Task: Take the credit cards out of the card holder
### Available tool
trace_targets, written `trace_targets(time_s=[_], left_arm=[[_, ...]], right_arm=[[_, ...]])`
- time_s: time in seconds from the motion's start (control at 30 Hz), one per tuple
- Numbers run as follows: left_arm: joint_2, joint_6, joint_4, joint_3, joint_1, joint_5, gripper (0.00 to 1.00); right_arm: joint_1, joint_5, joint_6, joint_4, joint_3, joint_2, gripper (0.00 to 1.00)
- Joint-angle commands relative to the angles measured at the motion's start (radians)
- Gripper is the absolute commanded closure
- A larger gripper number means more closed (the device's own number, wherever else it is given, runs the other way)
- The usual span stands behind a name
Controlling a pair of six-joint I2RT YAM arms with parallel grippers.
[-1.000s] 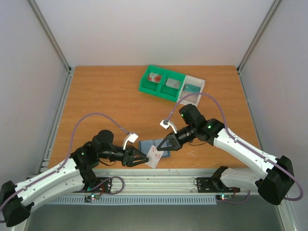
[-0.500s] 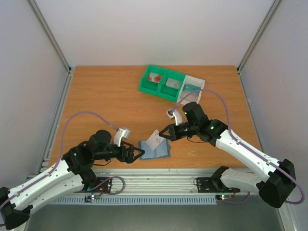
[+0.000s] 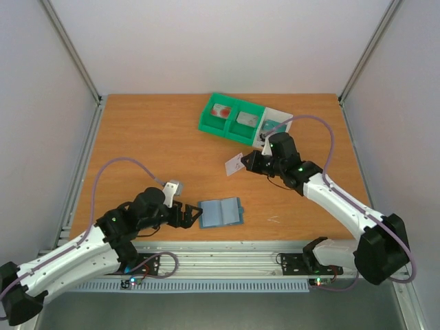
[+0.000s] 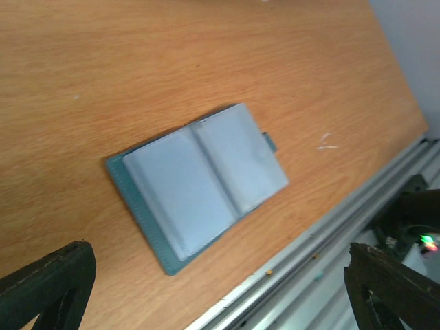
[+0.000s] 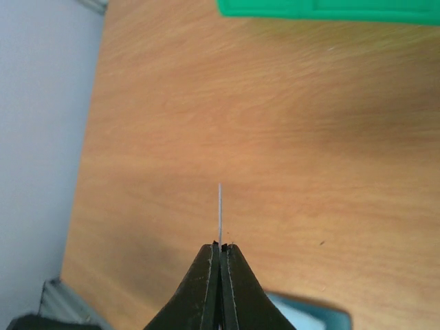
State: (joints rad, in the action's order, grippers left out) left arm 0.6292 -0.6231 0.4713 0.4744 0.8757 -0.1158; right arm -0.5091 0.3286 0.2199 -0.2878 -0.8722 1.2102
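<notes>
The card holder (image 3: 221, 212) lies spread open and flat on the table (image 3: 151, 151), close to its near edge; in the left wrist view (image 4: 199, 185) its two pale blue-grey halves face up, framed by a darker teal border, with a small tab poking out on one side. Just beside it the left gripper (image 3: 194, 216) has its jaws spread wide, its two black fingers (image 4: 48, 275) in the bottom corners of that wrist view with the holder between them and beyond, untouched.

Farther back and to the right, the right gripper (image 3: 245, 163) is pinched tight on a pale card (image 3: 234, 163) held above the table; its wrist camera sees the card (image 5: 220, 210) edge-on as a thin line rising from the pressed fingertips.

Behind it a green tray (image 3: 206, 124) sits at an angle near the far edge, with a white card with red marks (image 3: 221, 110) in one compartment and a grey card (image 3: 245, 118) in the next. A white compartment (image 3: 283, 117) adjoins it, holding a teal card (image 3: 275, 126), partly hidden by the right arm.

The table is warm orange-brown wood grain with a small white scratch (image 4: 326, 143) near the front. A grey metal rail (image 3: 227, 258) runs along the near edge, and plain pale walls with metal corner posts enclose the other sides
</notes>
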Motion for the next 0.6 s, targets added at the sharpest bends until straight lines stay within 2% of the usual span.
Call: trace_targets(time_s=[0.0, 0.17, 0.37, 0.57], left_arm=[[0.015, -0.031, -0.094, -0.065, 0.003, 0.106, 0.01], [0.044, -0.088, -0.134, -0.105, 0.000, 0.150, 0.01], [0.081, -0.060, -0.109, -0.094, -0.001, 0.206, 0.01], [0.076, -0.069, -0.158, -0.123, -0.001, 0.189, 0.01]], right_arm=[[0.047, -0.108, 0.055, 0.103, -0.028, 0.069, 0.99], [0.091, -0.194, 0.060, 0.157, -0.078, 0.159, 0.99], [0.138, -0.231, 0.081, 0.282, -0.124, 0.261, 0.99], [0.155, -0.285, 0.092, 0.378, -0.200, 0.371, 0.99]])
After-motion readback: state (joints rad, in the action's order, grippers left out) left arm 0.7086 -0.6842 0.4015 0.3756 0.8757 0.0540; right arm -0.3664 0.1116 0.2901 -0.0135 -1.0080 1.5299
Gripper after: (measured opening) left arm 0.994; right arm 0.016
